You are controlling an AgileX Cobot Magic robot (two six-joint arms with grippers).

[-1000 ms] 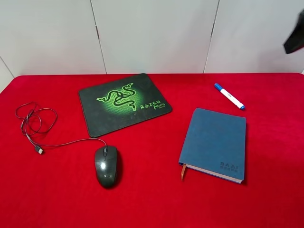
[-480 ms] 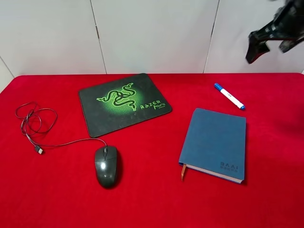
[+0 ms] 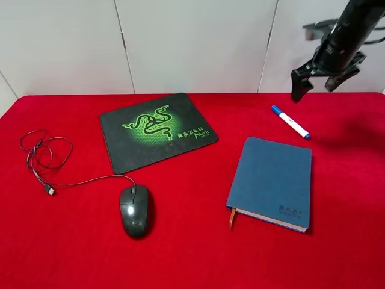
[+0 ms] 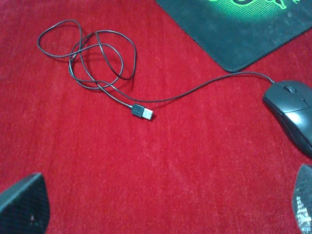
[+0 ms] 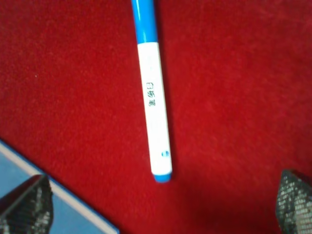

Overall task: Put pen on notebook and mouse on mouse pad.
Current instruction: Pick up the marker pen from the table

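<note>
The right arm (image 3: 348, 33) slants down from the upper right of the high view. Its dark right gripper (image 3: 313, 90) points downward, jaws spread wide and holding nothing. The left gripper (image 4: 163, 202) shows only in its wrist view, jaws likewise far apart.

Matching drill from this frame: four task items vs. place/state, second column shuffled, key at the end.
Things:
A. pen
B. mouse
C. notebook
D. mouse pad

States:
1. closed, orange ribbon poking out
2. black, with a green logo
3. lying on the red cloth, just past the notebook's far edge
4. on the red cloth, cable trailing off in loops

Pairs: A-3, B-4, C-1, D-2
</note>
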